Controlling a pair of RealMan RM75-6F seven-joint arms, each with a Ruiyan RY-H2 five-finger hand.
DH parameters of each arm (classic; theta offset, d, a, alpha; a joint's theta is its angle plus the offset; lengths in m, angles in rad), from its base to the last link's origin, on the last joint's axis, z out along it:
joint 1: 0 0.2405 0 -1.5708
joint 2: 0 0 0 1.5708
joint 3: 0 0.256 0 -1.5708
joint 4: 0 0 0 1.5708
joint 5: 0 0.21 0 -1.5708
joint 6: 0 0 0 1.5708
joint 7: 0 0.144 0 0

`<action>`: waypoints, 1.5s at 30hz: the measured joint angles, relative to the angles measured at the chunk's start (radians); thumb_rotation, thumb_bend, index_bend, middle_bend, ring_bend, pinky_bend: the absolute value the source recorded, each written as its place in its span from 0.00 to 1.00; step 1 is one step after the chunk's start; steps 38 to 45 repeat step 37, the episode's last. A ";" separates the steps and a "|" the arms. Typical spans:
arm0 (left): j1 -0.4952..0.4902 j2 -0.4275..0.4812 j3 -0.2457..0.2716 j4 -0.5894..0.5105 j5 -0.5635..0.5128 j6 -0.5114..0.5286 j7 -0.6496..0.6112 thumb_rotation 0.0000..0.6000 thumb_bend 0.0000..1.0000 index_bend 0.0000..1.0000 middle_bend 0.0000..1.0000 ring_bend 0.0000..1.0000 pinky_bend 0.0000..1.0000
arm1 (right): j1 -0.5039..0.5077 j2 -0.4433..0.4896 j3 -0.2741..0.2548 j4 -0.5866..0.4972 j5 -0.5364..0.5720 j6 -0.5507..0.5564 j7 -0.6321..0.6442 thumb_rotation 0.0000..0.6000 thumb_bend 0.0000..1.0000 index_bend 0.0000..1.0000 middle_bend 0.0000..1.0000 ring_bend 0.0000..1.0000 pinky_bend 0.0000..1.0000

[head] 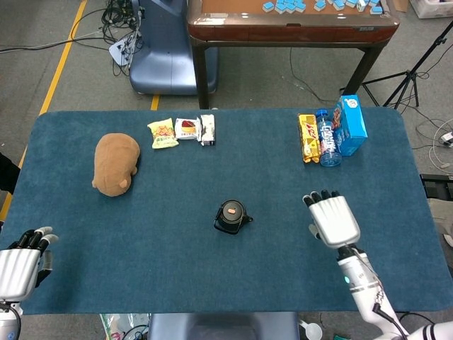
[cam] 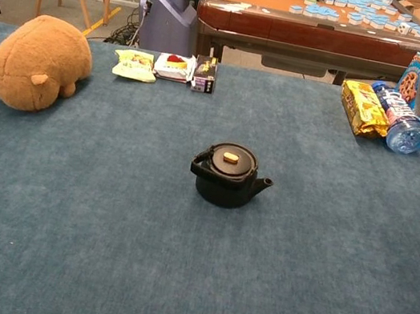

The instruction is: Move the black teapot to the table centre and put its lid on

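A black teapot (head: 231,217) is seen standing upright near the middle of a blue-covered table (head: 177,269). Its lid (cam: 230,159), topped with a small tan knob, is seated on it, and its spout is pointed toward the robot's right. The right hand (head: 331,219) is held above the cloth well to the right of the teapot, with its fingers extended and parted and nothing grasped. The left hand (head: 21,261) is shown at the table's near left corner, well apart from everything, its fingers loosely open and holding nothing. A brown plush animal (head: 115,163) is laid toward the far left. Snack packets (head: 180,130) are placed along the far edge, and a water bottle (head: 327,139) lies beside a blue carton (head: 351,124) at the far right.
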 measured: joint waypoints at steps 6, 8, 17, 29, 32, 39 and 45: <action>-0.010 -0.004 0.000 0.013 0.015 -0.004 -0.022 1.00 0.60 0.39 0.32 0.27 0.54 | -0.136 0.019 -0.041 0.055 -0.124 0.070 0.119 1.00 0.00 0.43 0.43 0.37 0.44; -0.013 -0.006 0.001 0.021 0.027 0.001 -0.043 1.00 0.60 0.40 0.33 0.27 0.54 | -0.184 0.019 -0.048 0.093 -0.155 0.088 0.176 1.00 0.00 0.43 0.43 0.37 0.44; -0.033 -0.027 -0.004 0.087 0.058 0.017 -0.120 1.00 0.60 0.42 0.34 0.27 0.54 | -0.356 0.018 -0.052 0.270 -0.247 0.118 0.395 1.00 0.00 0.43 0.43 0.37 0.44; -0.040 -0.041 -0.012 0.099 0.042 0.016 -0.115 1.00 0.60 0.43 0.35 0.28 0.54 | -0.445 0.019 0.020 0.423 -0.288 0.054 0.599 1.00 0.00 0.43 0.44 0.37 0.44; -0.042 -0.042 -0.012 0.100 0.043 0.017 -0.114 1.00 0.60 0.43 0.35 0.28 0.54 | -0.460 0.022 0.045 0.435 -0.292 0.039 0.630 1.00 0.00 0.43 0.44 0.37 0.44; -0.045 -0.043 -0.016 0.100 0.028 0.009 -0.111 1.00 0.60 0.44 0.35 0.28 0.54 | -0.473 0.031 0.081 0.440 -0.290 -0.011 0.657 1.00 0.00 0.43 0.44 0.37 0.44; -0.045 -0.043 -0.016 0.100 0.028 0.009 -0.111 1.00 0.60 0.44 0.35 0.28 0.54 | -0.473 0.031 0.081 0.440 -0.290 -0.011 0.657 1.00 0.00 0.43 0.44 0.37 0.44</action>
